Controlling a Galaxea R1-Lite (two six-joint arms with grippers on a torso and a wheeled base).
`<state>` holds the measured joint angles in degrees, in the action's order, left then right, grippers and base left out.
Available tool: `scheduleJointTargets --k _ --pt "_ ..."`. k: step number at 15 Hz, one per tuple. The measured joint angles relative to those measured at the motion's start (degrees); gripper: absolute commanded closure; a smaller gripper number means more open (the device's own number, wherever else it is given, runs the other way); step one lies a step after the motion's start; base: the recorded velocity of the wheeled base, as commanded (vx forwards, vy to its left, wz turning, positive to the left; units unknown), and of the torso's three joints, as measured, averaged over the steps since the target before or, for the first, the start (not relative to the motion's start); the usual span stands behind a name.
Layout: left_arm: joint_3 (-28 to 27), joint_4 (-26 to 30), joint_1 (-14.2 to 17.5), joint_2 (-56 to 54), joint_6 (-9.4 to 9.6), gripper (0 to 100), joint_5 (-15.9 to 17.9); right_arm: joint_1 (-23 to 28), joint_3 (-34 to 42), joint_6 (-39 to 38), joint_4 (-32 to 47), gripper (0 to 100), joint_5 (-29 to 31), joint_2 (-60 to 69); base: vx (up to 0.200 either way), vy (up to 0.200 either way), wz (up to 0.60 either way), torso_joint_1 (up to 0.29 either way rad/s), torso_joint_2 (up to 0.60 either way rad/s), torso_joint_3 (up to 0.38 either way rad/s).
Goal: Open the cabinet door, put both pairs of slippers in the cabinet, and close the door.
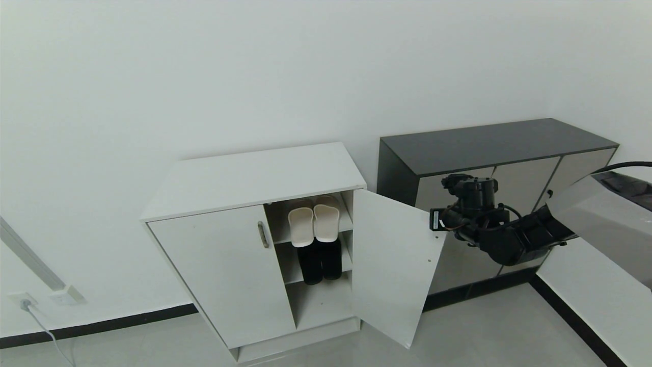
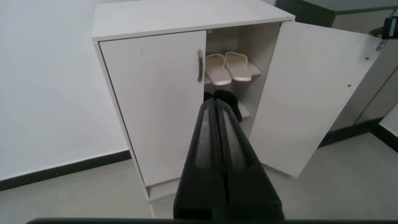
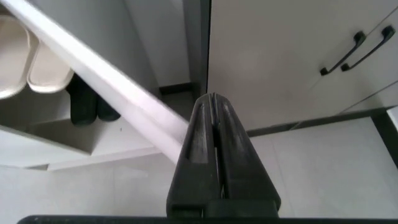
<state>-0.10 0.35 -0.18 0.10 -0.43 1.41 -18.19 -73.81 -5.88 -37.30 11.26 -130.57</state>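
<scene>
**Operator:** Where are the two pairs sitting?

**Spotter:** You're looking at both of them inside the cabinet (image 1: 254,178). The white slippers (image 1: 314,223) are lying side by side on the top shelf, their near ends hanging over its front edge. The black slippers (image 1: 320,261) are sitting directly beneath on the middle shelf, also poking past the front edge.

**Operator:** And the doors?

**Spotter:** The right door (image 1: 395,265) is standing swung wide open. The left door (image 1: 224,270) is sitting shut, its handle (image 1: 263,234) running along the inner edge.

**Operator:** What are my grippers doing?

**Spotter:** Your right gripper (image 1: 437,220) is hovering at the top outer corner of the open door, fingers pressed together with nothing between them. In the right wrist view the door's edge is running across just past the fingertips, and I can't tell you whether they are touching it. Your left gripper (image 2: 215,102) is pointing at the cabinet front, well back from it and in line with the inner edge of the left door. Its fingers are closed flat against each other, carrying nothing.

**Operator:** Anything around the cabinet?

**Spotter:** A dark sideboard (image 1: 494,142) is standing just beside the cabinet's right side, against the same wall. A wall socket (image 1: 20,300) with a cable is sitting low on the wall, off to the cabinet's left.
</scene>
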Motion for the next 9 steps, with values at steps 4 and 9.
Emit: scheduleJointTargets --k 4,9 --pt "0.00 -0.02 0.00 0.00 0.10 100 0.00 -2.34 5.57 0.02 -1.67 100 0.00 2.82 0.000 0.000 0.00 0.000 0.00 0.000" --pt "0.00 -0.02 0.02 0.00 0.11 100 0.00 -12.15 17.35 -0.41 -4.30 100 -0.11 11.86 0.000 0.000 0.00 0.000 0.00 0.000"
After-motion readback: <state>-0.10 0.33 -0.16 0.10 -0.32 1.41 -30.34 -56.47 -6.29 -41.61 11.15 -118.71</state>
